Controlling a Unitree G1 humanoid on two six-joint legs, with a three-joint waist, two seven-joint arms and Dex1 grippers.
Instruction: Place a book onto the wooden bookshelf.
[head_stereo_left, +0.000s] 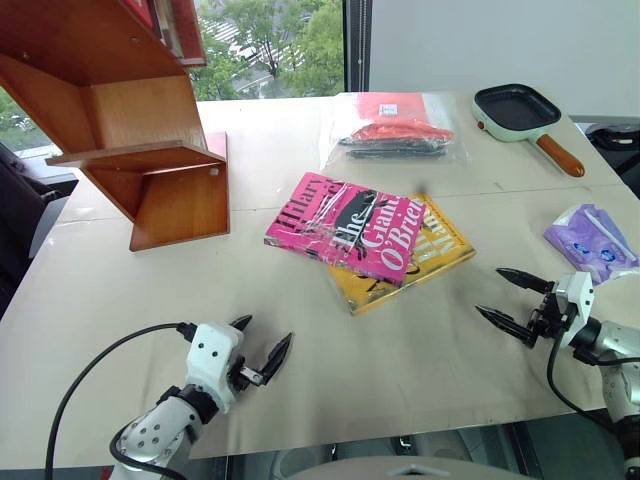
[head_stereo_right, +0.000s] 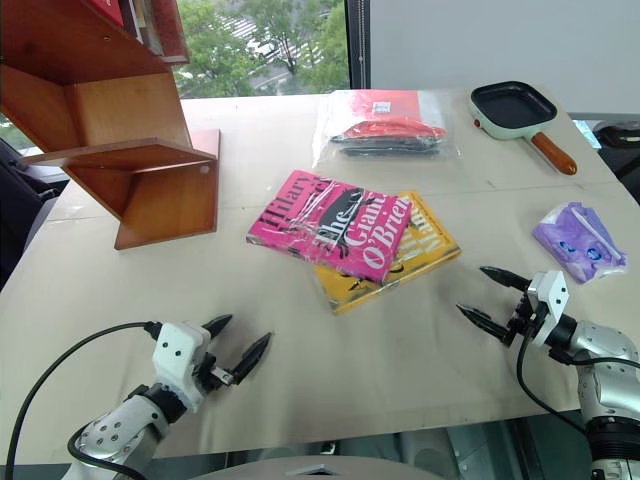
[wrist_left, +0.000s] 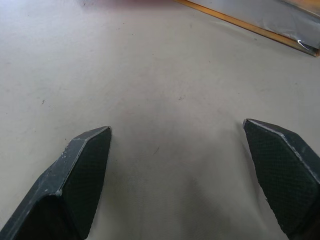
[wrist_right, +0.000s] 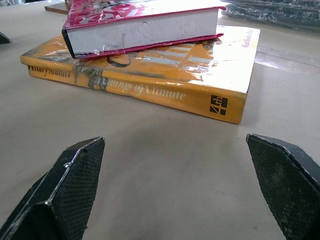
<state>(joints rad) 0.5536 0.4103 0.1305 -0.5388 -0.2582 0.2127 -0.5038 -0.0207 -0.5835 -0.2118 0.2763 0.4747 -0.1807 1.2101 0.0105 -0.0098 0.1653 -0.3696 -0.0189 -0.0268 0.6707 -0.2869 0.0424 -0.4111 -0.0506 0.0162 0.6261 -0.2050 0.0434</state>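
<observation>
Pink book (head_stereo_left: 345, 226) lies mid-counter (head_stereo_left: 420, 350) atop yellow book (head_stereo_left: 435, 255), wooden bookshelf (head_stereo_left: 130, 130) at far left. Left end effector (head_stereo_left: 262, 345) & right end effector (head_stereo_left: 510, 300) both spread wide, nothing held, near edge.

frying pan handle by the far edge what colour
Orange-brown, on the handle of the mint-rimmed frying pan; clearest in the left eye view.

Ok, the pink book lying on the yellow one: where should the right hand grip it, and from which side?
Probably the page edge facing the right hand. The pink book lies flat, skewed across the yellow book, so its left end overhangs. Come in low and level from the right, one finger above, one beneath.
</observation>
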